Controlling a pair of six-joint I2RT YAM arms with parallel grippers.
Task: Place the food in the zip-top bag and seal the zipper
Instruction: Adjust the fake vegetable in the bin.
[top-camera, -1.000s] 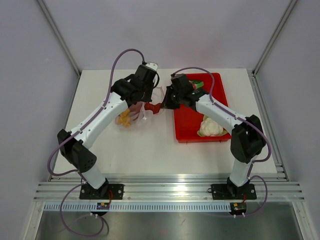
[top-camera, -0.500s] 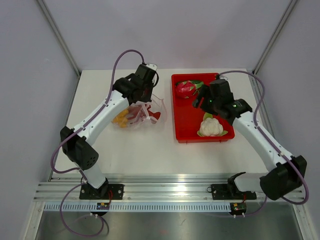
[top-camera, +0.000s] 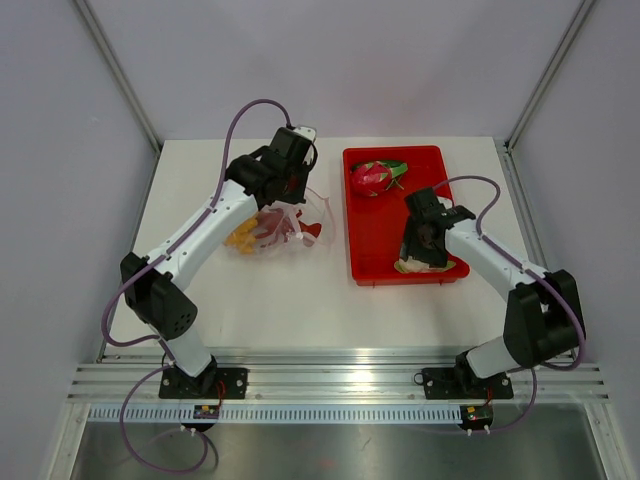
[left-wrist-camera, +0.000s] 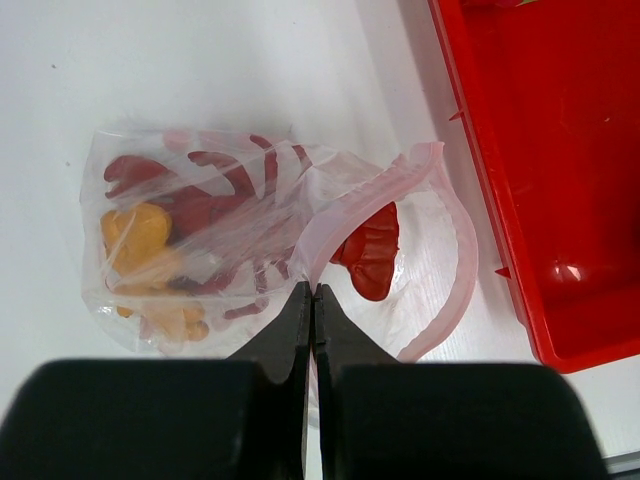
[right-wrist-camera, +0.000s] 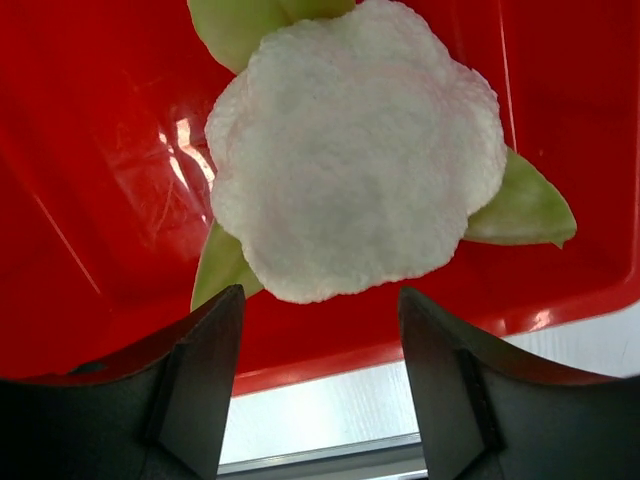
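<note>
White table: L gripper clenched, apparently pinching zip-top bag centre-left; R gripper spread above cauliflower, red tray lower right.

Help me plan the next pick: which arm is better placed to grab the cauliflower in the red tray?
Right: the right gripper hangs open directly over the cauliflower in the red tray, while the left gripper is shut on the zip-top bag beside the tray.

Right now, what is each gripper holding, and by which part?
Left gripper pinches the bag by its open rim. Right gripper, open over the cauliflower, holds nothing.
</note>
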